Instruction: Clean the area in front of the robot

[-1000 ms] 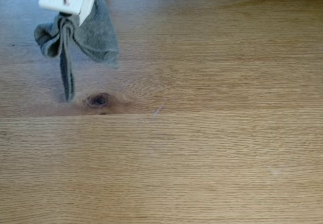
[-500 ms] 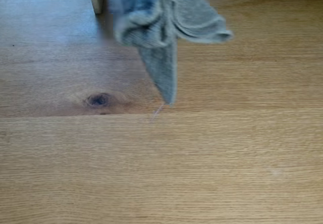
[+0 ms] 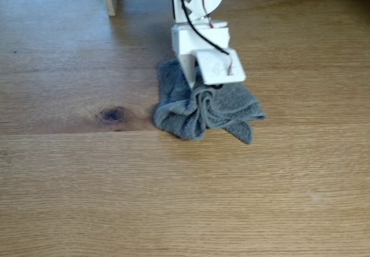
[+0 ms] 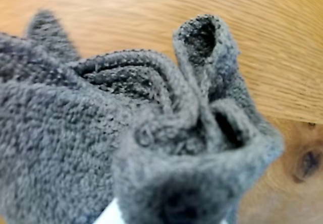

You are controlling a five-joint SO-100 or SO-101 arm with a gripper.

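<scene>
Pinched shut on the bunched middle of the cloth (image 3: 202,109), my gripper (image 3: 199,92) presses the wad onto the table (image 3: 277,182); I judge that gathering it gives me a firm pad to wipe with. In the fixed view it lies just right of the knot (image 3: 112,114), near the table's middle. Its long axis runs left to right there, one loose corner pointing right and toward the camera. In the wrist view the folds (image 4: 151,98) stand up, crumpled around my fingers, with bare wood beyond.
</scene>
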